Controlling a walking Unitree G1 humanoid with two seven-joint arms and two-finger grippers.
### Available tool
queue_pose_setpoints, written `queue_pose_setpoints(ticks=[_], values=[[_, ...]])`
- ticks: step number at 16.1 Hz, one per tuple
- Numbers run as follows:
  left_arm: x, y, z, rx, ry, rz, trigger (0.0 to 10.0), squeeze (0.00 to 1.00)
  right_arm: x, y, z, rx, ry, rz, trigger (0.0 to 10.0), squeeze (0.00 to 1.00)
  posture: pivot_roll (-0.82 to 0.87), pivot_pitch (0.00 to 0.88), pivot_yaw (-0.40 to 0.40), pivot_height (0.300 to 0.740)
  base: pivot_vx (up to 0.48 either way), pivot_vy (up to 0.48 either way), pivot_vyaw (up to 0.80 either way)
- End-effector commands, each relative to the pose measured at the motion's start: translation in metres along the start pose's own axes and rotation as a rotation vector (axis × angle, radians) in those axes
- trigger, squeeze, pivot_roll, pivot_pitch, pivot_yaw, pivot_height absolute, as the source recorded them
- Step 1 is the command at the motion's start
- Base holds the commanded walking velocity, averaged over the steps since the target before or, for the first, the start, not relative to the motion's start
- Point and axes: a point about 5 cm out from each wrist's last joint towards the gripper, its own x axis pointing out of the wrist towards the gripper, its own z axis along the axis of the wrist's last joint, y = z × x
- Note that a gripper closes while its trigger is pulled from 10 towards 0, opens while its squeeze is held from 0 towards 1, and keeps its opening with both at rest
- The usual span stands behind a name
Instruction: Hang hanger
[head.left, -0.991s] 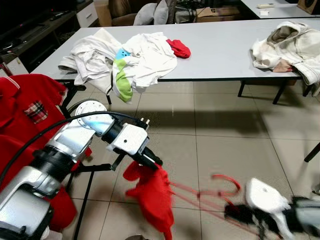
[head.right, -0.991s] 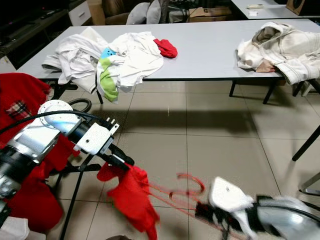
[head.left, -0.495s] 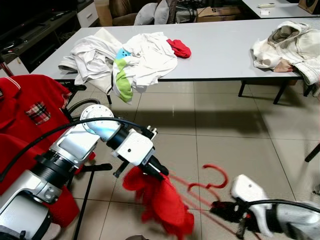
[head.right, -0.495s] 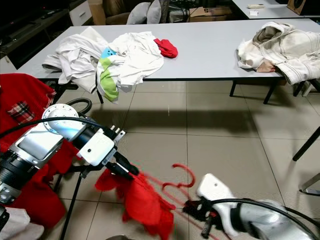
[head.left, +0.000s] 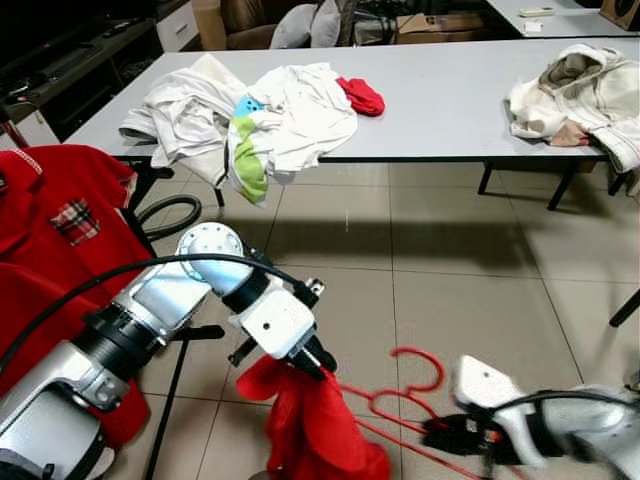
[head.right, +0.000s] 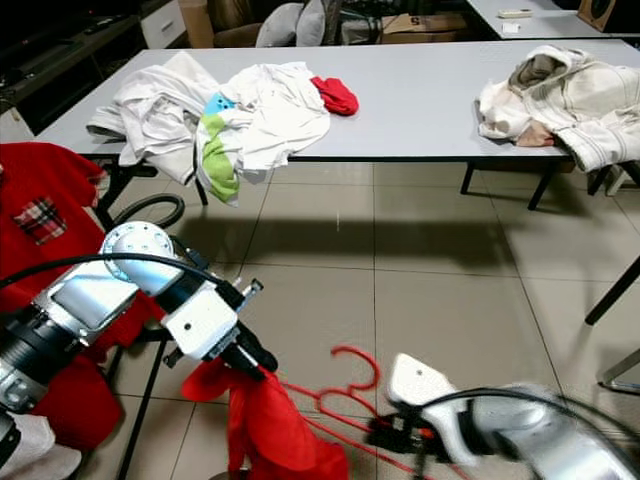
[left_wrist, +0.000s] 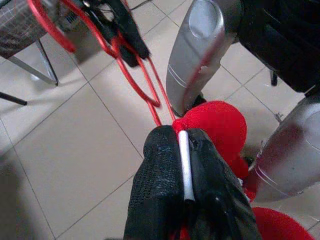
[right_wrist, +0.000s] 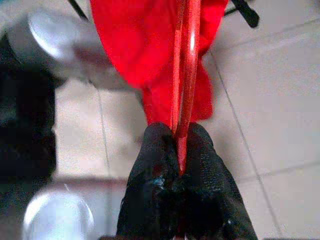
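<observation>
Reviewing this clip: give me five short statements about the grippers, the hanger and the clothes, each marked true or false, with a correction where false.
1. The left gripper has its fingers shut on the red garment. True.
2. The right gripper is open and holds nothing. False: its fingers are shut on the red hanger.
3. The hanger's hook is already over a rail. False: the hook is free in the air above the tiled floor.
4. A pile of white clothes lies on the grey table. True.
5. A red shirt with a plaid pocket hangs at the robot's right. False: it hangs at its left.
</observation>
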Motion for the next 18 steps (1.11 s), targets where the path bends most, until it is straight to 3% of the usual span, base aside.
queue_pose_setpoints(ticks=[1, 5, 8, 11, 16, 17, 18], values=[[-0.010, 0.005, 0.002, 0.013, 0.021, 0.013, 0.0, 0.00, -0.013, -0.009, 0.006, -0.076, -0.006, -0.014, 10.0, 0.00, -0.03, 0.000, 0.103, 0.740, 0.000, 0.000, 0.00], [-0.011, 0.004, 0.000, -0.010, 0.010, 0.012, 0.0, 0.00, -0.028, -0.016, 0.011, -0.121, -0.015, 0.015, 10.0, 0.00, -0.03, 0.000, 0.111, 0.740, 0.000, 0.000, 0.00], [0.000, 0.005, 0.005, 0.021, -0.012, -0.039, 0.0, 0.00, -0.002, -0.021, 0.013, -0.113, -0.016, 0.042, 10.0, 0.00, -0.03, 0.000, 0.121, 0.740, 0.000, 0.000, 0.00], [0.009, 0.008, 0.011, 0.071, -0.016, -0.096, 0.0, 0.00, 0.023, -0.029, 0.006, -0.080, 0.068, 0.077, 10.0, 0.00, -0.03, 0.000, 0.131, 0.740, 0.000, 0.000, 0.00], [0.010, 0.013, 0.024, 0.125, -0.036, -0.105, 0.0, 0.00, 0.039, -0.045, -0.003, 0.143, 0.054, -0.087, 10.0, 0.00, -0.03, 0.000, 0.130, 0.740, 0.000, 0.000, 0.00], [0.010, 0.014, 0.027, 0.137, -0.047, -0.096, 0.0, 0.00, 0.047, -0.049, 0.005, 0.287, -0.109, -0.161, 10.0, 0.00, -0.03, 0.000, 0.126, 0.740, 0.000, 0.000, 0.00], [0.010, 0.013, 0.026, 0.138, -0.046, -0.097, 0.0, 0.00, 0.049, -0.052, 0.014, 0.352, -0.206, -0.180, 10.0, 0.00, -0.02, 0.000, 0.126, 0.740, 0.000, 0.000, 0.00]])
